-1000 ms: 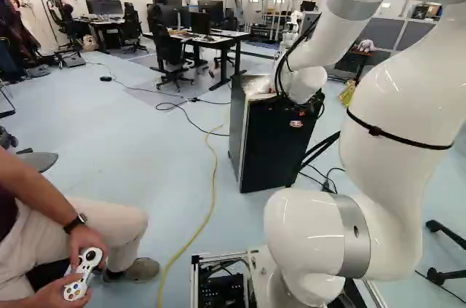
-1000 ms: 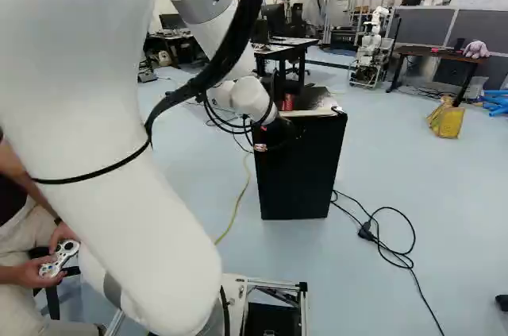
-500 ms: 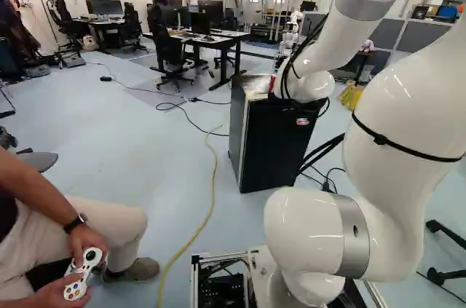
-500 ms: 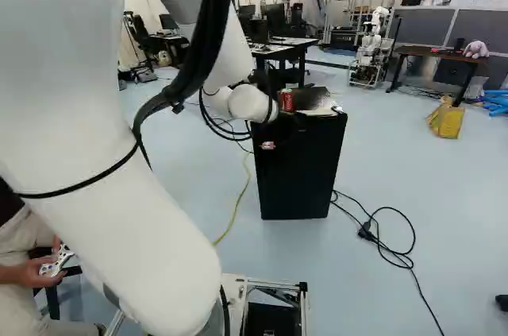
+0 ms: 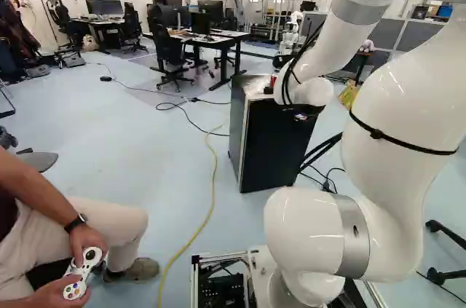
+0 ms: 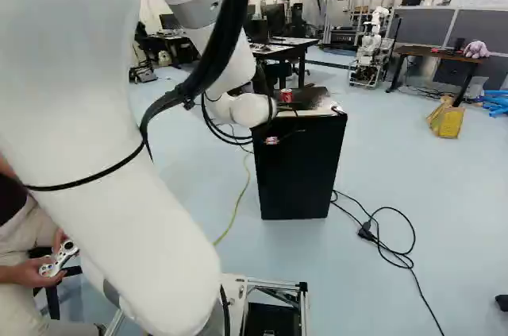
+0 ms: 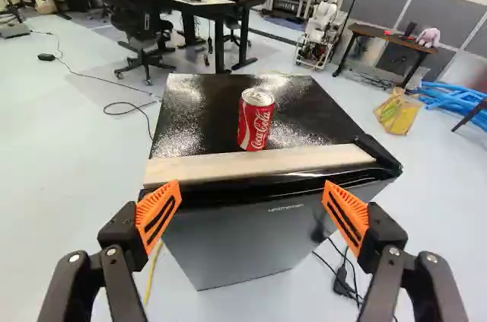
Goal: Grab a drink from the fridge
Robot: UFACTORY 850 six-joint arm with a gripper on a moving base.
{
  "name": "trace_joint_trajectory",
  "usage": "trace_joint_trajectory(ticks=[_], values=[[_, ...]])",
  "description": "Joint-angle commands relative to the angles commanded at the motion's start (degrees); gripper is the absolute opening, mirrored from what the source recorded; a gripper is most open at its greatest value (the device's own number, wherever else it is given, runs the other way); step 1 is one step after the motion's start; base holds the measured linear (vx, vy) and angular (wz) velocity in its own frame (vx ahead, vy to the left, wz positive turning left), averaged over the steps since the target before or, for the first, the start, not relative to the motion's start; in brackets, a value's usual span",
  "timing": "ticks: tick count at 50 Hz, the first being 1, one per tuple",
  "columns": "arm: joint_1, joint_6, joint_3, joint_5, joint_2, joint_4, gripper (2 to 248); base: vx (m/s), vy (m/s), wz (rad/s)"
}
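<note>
Well — fingers (image 7: pixel 156 215) apart, can (image 7: pixel 256 120) behind fridge's front edge (image 7: pixel 251 187)

Location type: robotics laboratory with office-type workstations. Indicators: a white robot arm (image 5: pixel 404 104) occupies the right of the left base view; another robot (image 6: pixel 371 48) stands at the upper right of the right base view, near grey partitions (image 6: pixel 421 26). Desks (image 5: pixel 218 42), monitors (image 5: pixel 200 24) and wheeled chairs (image 5: pixel 169 49) occupy the left base view's upper left and centre. Cables (image 6: pixel 366 231) cross the open floor (image 6: pixel 460 185).
</note>
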Motion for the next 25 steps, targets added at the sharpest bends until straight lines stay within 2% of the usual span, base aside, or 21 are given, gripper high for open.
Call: trace_joint_trajectory(ticks=[25], values=[[0.0,0.0,-0.1,8.6,-3.4,0.6,247,0.0,0.0,0.0]])
